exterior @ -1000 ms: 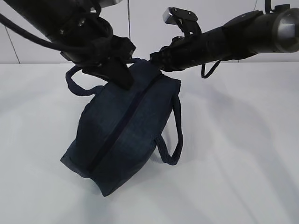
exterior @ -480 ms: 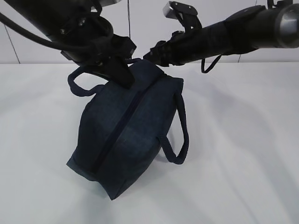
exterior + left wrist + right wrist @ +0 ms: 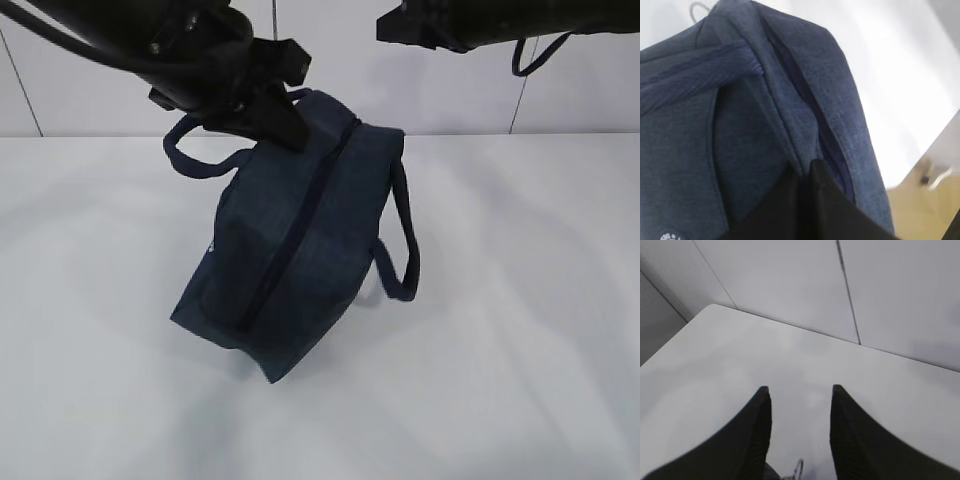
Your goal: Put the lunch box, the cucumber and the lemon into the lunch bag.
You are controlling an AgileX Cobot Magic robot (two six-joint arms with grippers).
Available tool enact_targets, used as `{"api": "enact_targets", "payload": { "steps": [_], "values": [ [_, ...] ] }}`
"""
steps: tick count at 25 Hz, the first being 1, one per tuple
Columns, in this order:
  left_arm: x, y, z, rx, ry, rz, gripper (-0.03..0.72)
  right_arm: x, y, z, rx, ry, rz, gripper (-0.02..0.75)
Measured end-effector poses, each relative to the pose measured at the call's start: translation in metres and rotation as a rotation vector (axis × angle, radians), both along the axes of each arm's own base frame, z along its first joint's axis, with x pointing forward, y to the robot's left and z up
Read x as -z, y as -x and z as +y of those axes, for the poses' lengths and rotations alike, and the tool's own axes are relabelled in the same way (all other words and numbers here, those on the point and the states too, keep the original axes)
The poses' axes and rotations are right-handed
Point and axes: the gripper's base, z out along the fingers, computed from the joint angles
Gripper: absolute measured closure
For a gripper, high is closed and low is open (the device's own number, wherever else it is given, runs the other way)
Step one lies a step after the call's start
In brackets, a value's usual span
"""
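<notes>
Left pincer clamps the lunch bag at its top edge beside the zipper; right pincer, spread apart, holds nothing above the table.

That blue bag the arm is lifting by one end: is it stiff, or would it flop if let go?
The lunch bag probably flops somewhat: its fabric creases where the left gripper pinches it, and its handles dangle. It keeps a boxy form while tilted, so perhaps padded or loaded. Released, it would likely tip flat.

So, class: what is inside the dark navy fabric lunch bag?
The dark navy fabric lunch bag appears zipped along its top; its contents are hidden. The left gripper pinches its upper end.
</notes>
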Motion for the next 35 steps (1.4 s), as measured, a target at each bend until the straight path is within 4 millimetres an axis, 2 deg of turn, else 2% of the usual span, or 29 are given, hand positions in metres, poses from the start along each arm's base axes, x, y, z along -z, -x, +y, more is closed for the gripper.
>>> {"api": "enact_targets", "payload": {
  "steps": [4, 13, 18, 21, 24, 25, 28, 32, 35],
  "values": [
    [0.006, -0.014, -0.01, -0.093, 0.118, 0.009, 0.697, -0.002, 0.001, -0.015, 0.004, -0.019, 0.02, 0.44],
    [0.055, -0.053, -0.027, -0.335, 0.27, 0.098, 0.697, -0.002, 0.003, -0.02, -0.027, -0.027, 0.042, 0.44],
    [0.059, -0.064, -0.017, -0.386, 0.277, 0.086, 0.685, -0.001, 0.004, -0.02, -0.037, -0.03, 0.049, 0.44],
    [0.059, -0.069, -0.007, -0.394, 0.275, 0.104, 0.614, -0.001, 0.005, -0.019, -0.04, -0.036, 0.056, 0.44],
    [0.058, -0.074, 0.004, -0.398, 0.277, 0.128, 0.473, -0.001, 0.005, -0.019, -0.039, -0.042, 0.061, 0.44],
    [0.058, -0.075, 0.007, -0.397, 0.276, 0.142, 0.403, -0.001, 0.005, -0.019, -0.041, -0.042, 0.062, 0.44],
    [0.057, -0.078, 0.017, -0.394, 0.266, 0.152, 0.294, -0.001, 0.005, -0.019, -0.038, -0.054, 0.075, 0.44],
    [0.034, -0.072, 0.029, -0.362, 0.218, 0.053, 0.262, -0.009, 0.009, -0.019, -0.032, -0.077, 0.084, 0.44],
    [0.007, -0.062, 0.042, -0.327, 0.166, -0.055, 0.258, -0.028, 0.016, -0.019, -0.022, -0.083, 0.043, 0.441]
  ]
}}
